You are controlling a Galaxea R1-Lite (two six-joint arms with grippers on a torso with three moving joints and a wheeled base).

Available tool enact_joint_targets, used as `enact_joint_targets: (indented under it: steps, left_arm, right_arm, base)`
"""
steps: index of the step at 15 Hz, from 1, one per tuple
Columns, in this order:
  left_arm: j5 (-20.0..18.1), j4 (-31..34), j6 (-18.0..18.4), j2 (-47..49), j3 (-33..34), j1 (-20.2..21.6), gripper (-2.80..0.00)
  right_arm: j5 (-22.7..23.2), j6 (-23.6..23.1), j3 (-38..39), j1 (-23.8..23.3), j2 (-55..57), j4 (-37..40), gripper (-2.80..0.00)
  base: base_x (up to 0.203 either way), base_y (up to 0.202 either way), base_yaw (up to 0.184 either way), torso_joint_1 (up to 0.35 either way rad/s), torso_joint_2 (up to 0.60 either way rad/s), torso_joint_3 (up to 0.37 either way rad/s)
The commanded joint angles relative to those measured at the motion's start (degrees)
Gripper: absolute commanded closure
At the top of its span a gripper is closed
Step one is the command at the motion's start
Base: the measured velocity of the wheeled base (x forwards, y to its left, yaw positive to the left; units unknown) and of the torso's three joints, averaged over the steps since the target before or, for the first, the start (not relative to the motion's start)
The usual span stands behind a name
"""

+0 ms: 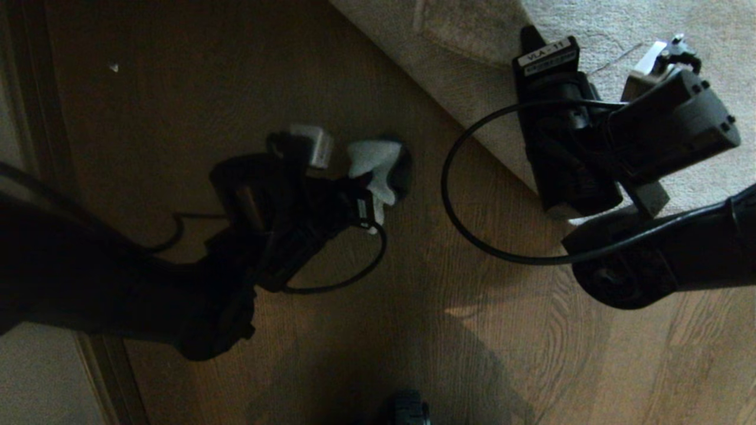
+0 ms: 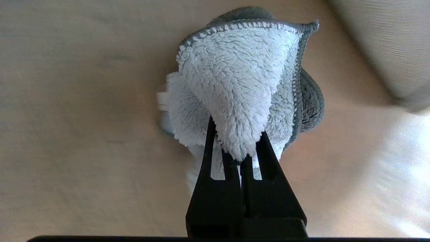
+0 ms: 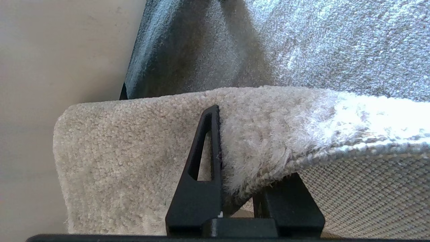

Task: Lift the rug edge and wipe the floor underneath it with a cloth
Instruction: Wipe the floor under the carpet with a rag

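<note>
The wrist views show the left end effector clamping the cloth, right pinching the rug edge.

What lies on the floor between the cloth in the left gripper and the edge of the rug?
Only bare floor, seen in the head view: the cloth, held in the left gripper, is apart from the rug edge, which the right gripper pinches.

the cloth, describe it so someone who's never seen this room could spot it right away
Start at the brown wood floor left of the grey-beige rug edge. Above those bare planks, the left end effector is shut on the cloth. It is a small fluffy pale grey-white rag with a stitched darker grey border, far smaller than the rug.
</note>
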Motion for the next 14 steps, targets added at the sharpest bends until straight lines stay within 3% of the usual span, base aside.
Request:
enact_joint_targets:
  steps: [1, 7, 10, 14]
  left_arm:
    - [0.0, -0.4, 0.0, 0.3, -0.1, 4.2, 0.00]
    - [0.0, -0.4, 0.0, -4.8, 0.6, 13.1, 0.00]
    - [0.0, -0.4, 0.0, -8.8, 4.3, 13.4, 0.00]
    - [-0.1, -0.4, 0.1, -14.9, 15.7, 13.0, 0.00]
  right_arm:
    - [-0.2, 0.2, 0.0, 0.0, 0.0, -2.7, 0.00]
    - [0.4, 0.0, 0.0, 0.1, -0.3, -2.7, 0.00]
    - [0.6, 0.0, 0.2, 0.1, -0.7, -2.7, 0.00]
    - [0.6, 0.0, 0.2, 0.1, -0.7, -2.7, 0.00]
  base:
    - [0.000, 0.000, 0.000, 0.000, 0.00, 0.000]
    - [0.000, 0.000, 0.000, 0.000, 0.00, 0.000]
    - [0.000, 0.000, 0.000, 0.000, 0.00, 0.000]
    - [0.000, 0.000, 0.000, 0.000, 0.00, 0.000]
